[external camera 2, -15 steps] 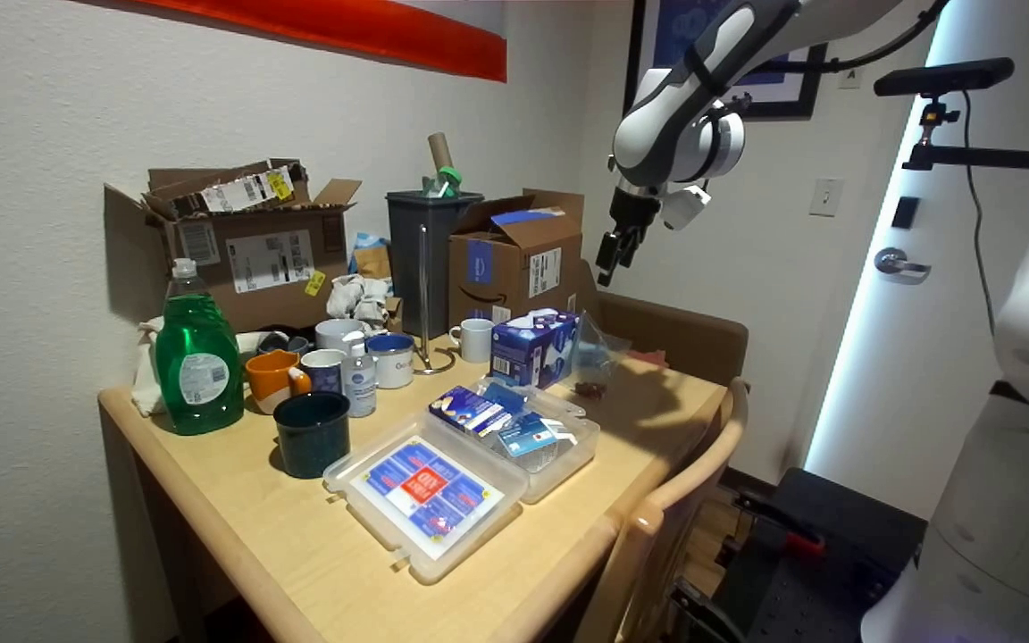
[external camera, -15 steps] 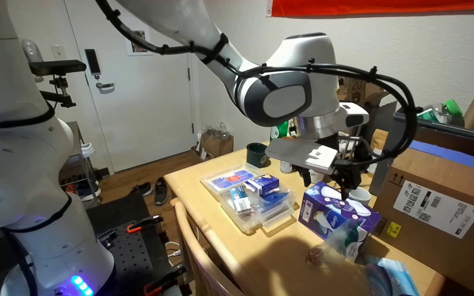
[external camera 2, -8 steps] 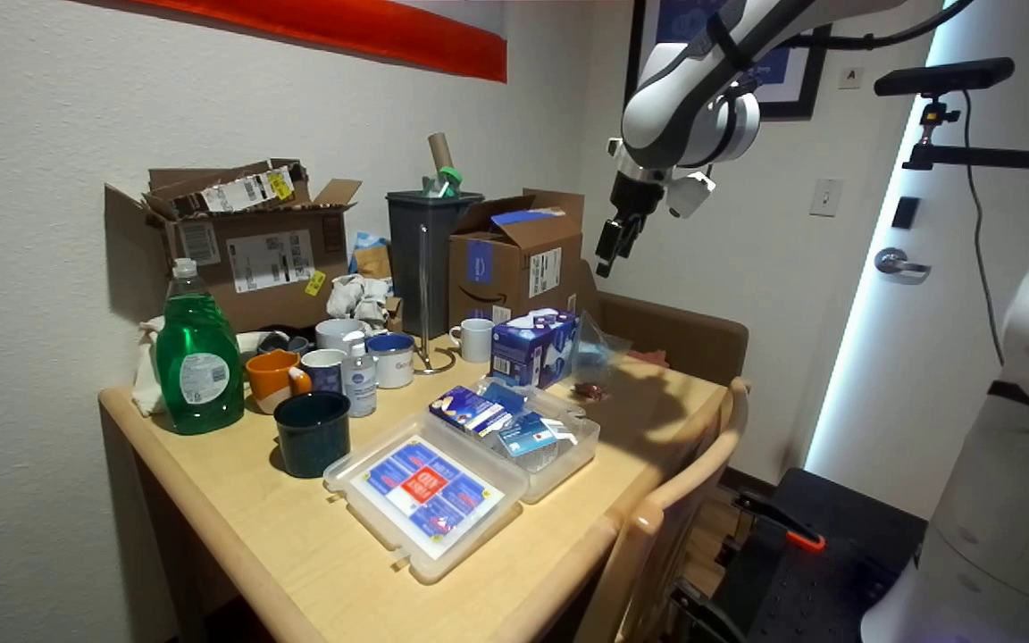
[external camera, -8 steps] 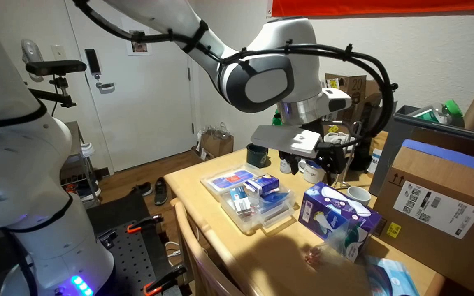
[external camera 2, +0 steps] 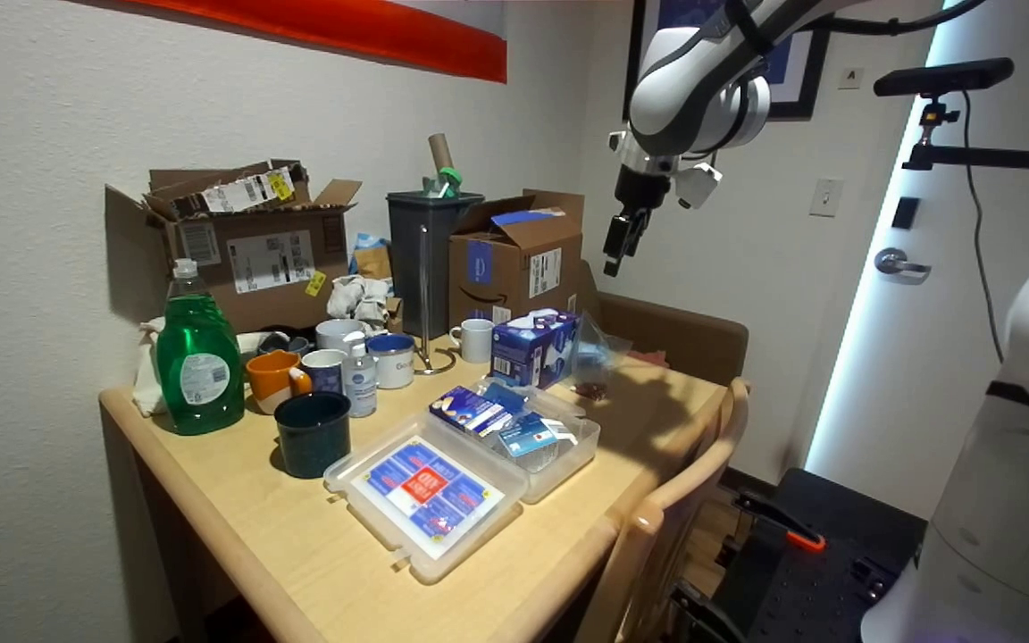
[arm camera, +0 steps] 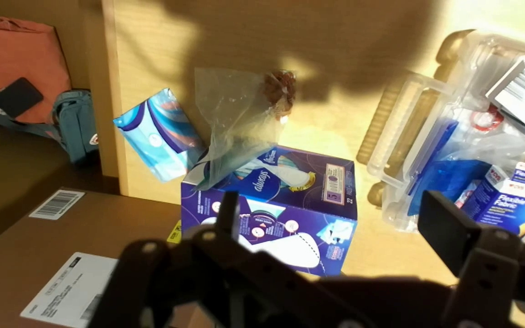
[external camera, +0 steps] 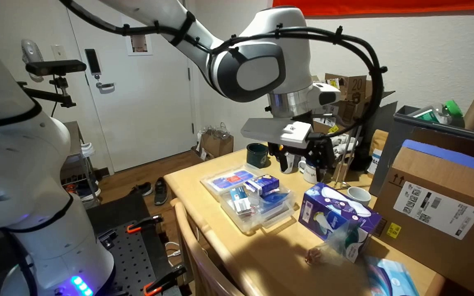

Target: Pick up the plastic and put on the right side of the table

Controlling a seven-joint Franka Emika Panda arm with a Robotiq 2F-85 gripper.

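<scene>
The plastic bag (arm camera: 244, 120) lies on the bench (external camera 2: 318, 554) just beside the purple box (external camera: 331, 213), near the box's end farther from the clear case (external camera 2: 562, 473); its film overlaps the purple box in the wrist view, and I cannot tell whether they touch. In an exterior view the robot arm (external camera: 249, 74) shows higher and closer to the door (external camera: 150, 107) than a second ago. The claw (arm camera: 335, 223), a fingertip of which then showed in front of the purple box, now shows past it, in front of a white mug (external camera: 310, 174); its fingers stand spread wide, above the bench. Bag and purple box lie as they did.

Beyond the purple box rises the white wall (external camera: 430, 45); the door is well apart from the box. The bench top is plain light wood, with a broad shadow (external camera: 274, 263) falling beside the purple box. A wooden chair (external camera: 198, 250) stands at the bench's edge, well apart from the box. A big cardboard box (external camera: 438, 197) is just beside the purple box, and the clear case lies open near it. A blue packet (arm camera: 157, 136) lies near the bag's end of it.

The bag's long axis runs at a slant to the purple box: the crumpled reddish-brown end points away from it, the loose clear end toward it.
</scene>
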